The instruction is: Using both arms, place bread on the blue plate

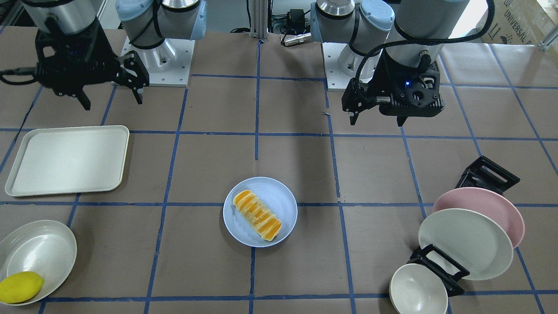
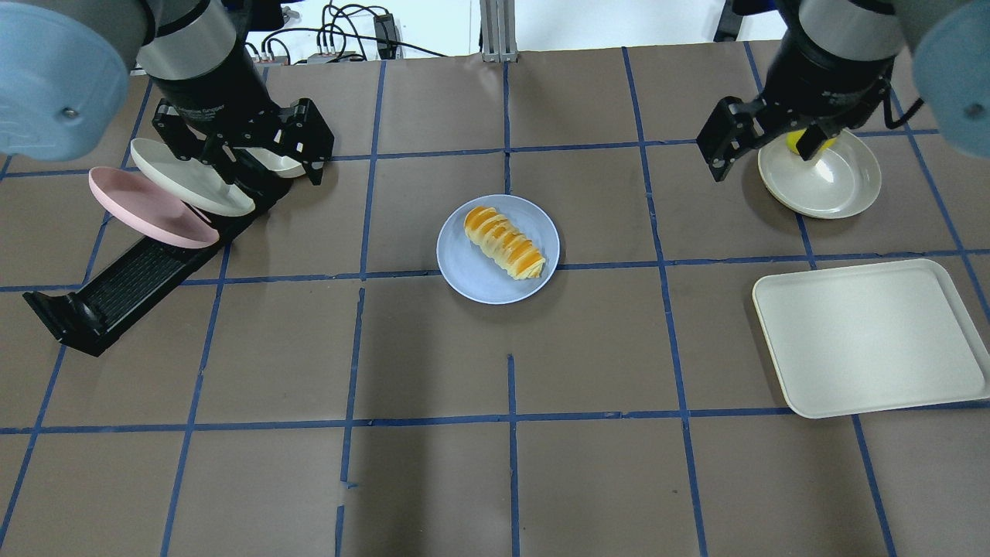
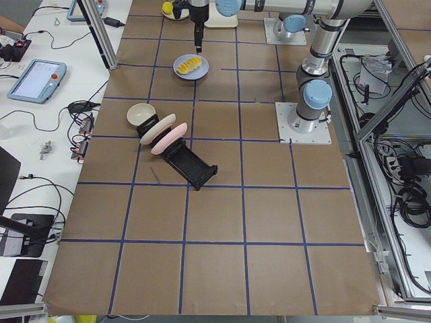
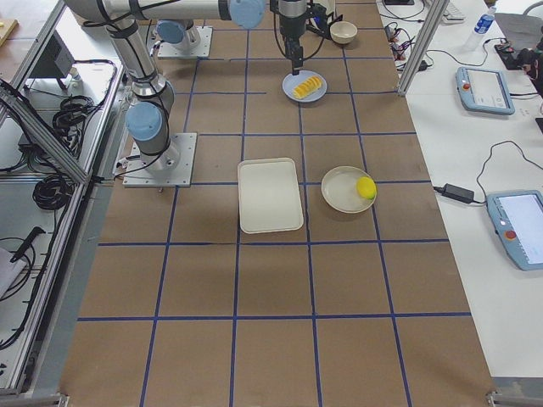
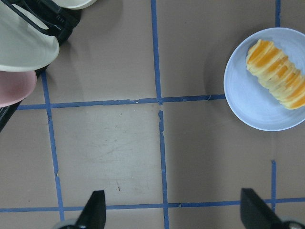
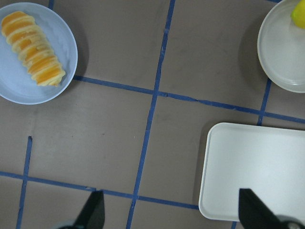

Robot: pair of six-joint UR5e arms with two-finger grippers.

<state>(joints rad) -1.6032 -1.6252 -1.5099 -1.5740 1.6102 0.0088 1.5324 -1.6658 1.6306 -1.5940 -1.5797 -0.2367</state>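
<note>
- The bread point(image 3: 189, 64) lies on the blue plate point(image 3: 200, 72), far down the table point(image 3: 269, 222).
- Nearer, a black rack point(image 3: 195, 168) holds a pink plate point(image 3: 170, 137) and a cream plate point(image 3: 156, 128), both tilted on edge.
- A bowl point(image 3: 140, 114) sits just beside the cream plate.
- A lemon point(image 3: 166, 8) shows at the top edge.
- The left arm point(image 3: 308, 108) rises from its base near the table's right side.
- A tablet point(image 3: 37, 71) lies on the white bench at the left.

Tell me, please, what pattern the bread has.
Alternating orange and cream stripes across the bread, clearest in the right wrist view.
</note>
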